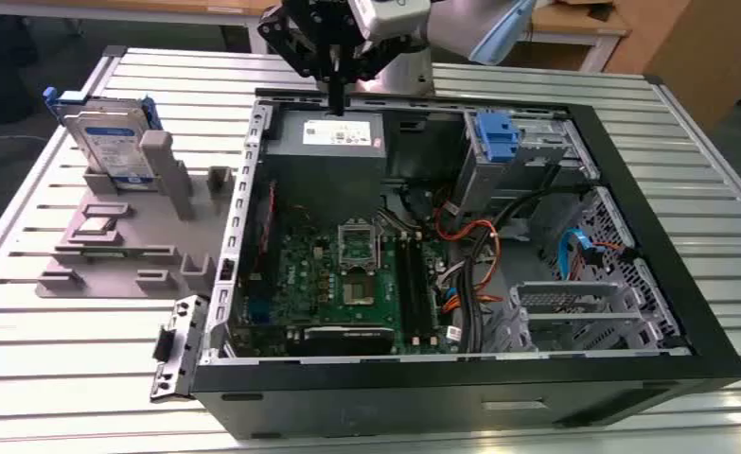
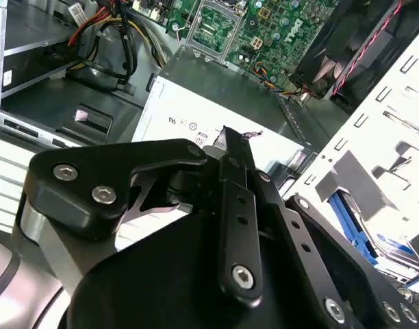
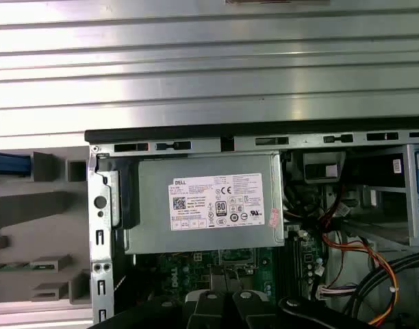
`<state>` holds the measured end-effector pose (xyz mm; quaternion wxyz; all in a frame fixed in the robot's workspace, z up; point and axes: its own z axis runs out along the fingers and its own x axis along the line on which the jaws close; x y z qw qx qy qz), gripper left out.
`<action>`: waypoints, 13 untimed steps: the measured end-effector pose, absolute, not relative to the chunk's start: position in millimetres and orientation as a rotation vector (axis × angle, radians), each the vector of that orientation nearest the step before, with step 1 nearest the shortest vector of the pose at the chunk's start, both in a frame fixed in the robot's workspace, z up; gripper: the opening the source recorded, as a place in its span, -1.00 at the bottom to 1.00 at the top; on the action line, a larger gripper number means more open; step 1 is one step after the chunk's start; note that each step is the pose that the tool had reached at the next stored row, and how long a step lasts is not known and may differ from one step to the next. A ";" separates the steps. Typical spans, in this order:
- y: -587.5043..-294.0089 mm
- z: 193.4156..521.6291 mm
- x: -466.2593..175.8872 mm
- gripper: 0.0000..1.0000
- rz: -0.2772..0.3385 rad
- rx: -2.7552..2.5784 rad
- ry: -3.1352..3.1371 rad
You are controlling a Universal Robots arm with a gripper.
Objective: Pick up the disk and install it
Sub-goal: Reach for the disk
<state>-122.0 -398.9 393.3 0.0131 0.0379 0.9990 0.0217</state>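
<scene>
My tool [image 1: 336,102], pressed together and empty, hovers over the power supply [image 1: 329,142]. The disk [image 1: 108,142] stands unpicked in its stand [image 1: 131,236]; grasping it likely requires spreading first.

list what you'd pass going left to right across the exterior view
the disk → grey power supply box → blue latch piece → black right wall of the computer case

In the exterior view we see the arm [image 1: 402,61] upright, its gripper [image 1: 335,102] pointing straight down, jaws closed tight together.
</scene>
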 end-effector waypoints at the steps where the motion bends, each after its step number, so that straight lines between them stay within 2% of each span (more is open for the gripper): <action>1: -398.9 393.3 -122.0 -0.80 0.068 0.118 3.113; 13: -398.9 393.3 -122.3 -0.80 0.068 0.118 3.115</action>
